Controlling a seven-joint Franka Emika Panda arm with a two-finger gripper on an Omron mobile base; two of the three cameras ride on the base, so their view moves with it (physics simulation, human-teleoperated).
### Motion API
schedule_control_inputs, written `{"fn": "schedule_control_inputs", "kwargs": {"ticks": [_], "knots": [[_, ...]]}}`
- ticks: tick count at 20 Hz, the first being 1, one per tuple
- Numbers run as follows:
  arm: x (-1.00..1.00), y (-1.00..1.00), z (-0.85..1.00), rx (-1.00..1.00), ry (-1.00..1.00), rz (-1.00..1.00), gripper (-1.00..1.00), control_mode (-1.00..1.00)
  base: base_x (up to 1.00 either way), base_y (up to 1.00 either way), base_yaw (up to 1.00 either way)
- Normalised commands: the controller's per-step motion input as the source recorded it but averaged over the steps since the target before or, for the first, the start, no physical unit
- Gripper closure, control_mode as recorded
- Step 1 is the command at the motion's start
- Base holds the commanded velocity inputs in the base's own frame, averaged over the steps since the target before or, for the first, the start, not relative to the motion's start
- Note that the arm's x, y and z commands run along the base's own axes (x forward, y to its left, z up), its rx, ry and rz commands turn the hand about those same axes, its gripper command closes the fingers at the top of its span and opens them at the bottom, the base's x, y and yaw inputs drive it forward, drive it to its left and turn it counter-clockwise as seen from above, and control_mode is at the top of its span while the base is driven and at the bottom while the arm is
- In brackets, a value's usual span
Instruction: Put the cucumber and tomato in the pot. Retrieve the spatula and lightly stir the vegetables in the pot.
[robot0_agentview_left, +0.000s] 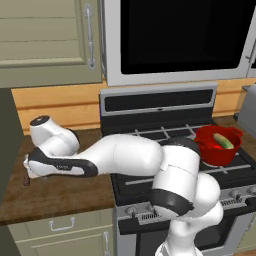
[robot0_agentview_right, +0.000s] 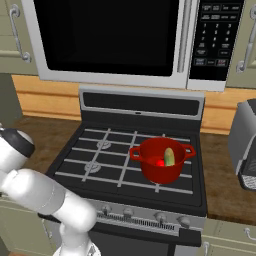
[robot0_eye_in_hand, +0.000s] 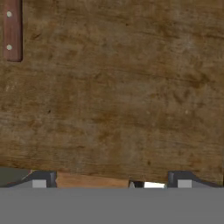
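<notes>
1. The hand hangs over bare wooden worktop left of the stove, fingers spread wide, nothing between them.
2. The spatula handle lies at the hand view's upper left corner, apart from the fingers, with open wood between.
3. The pot stands on the stove's right side; its mouth is open from above, with the cucumber and tomato inside.
4. The microwave overhangs the stove, capping the headroom there.
5. The robot's own arm stretches across the near left burners.
6. A grey appliance blocks the worktop right of the stove.
</notes>
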Motion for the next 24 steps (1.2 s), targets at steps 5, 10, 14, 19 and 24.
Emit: {"fn": "schedule_control_inputs", "kwargs": {"ticks": [5,10,14,19,24], "knots": [[0.00,0.57,-0.13,0.01,-0.04,-0.06,-1.00,-1.00,0.00,0.00,0.00],[0.00,0.04,-0.11,0.09,-0.02,-0.07,-1.00,-1.00,0.00,0.00,0.00],[0.00,0.00,-0.16,0.13,0.00,0.00,-1.00,-1.00,0.00,0.00,0.00],[0.02,0.05,-0.45,0.02,-0.11,0.00,-1.00,-1.00,0.00,0.00,0.00],[0.02,0.00,-0.34,0.02,-0.22,0.00,-1.00,-1.00,0.00,0.00,0.00]]}}
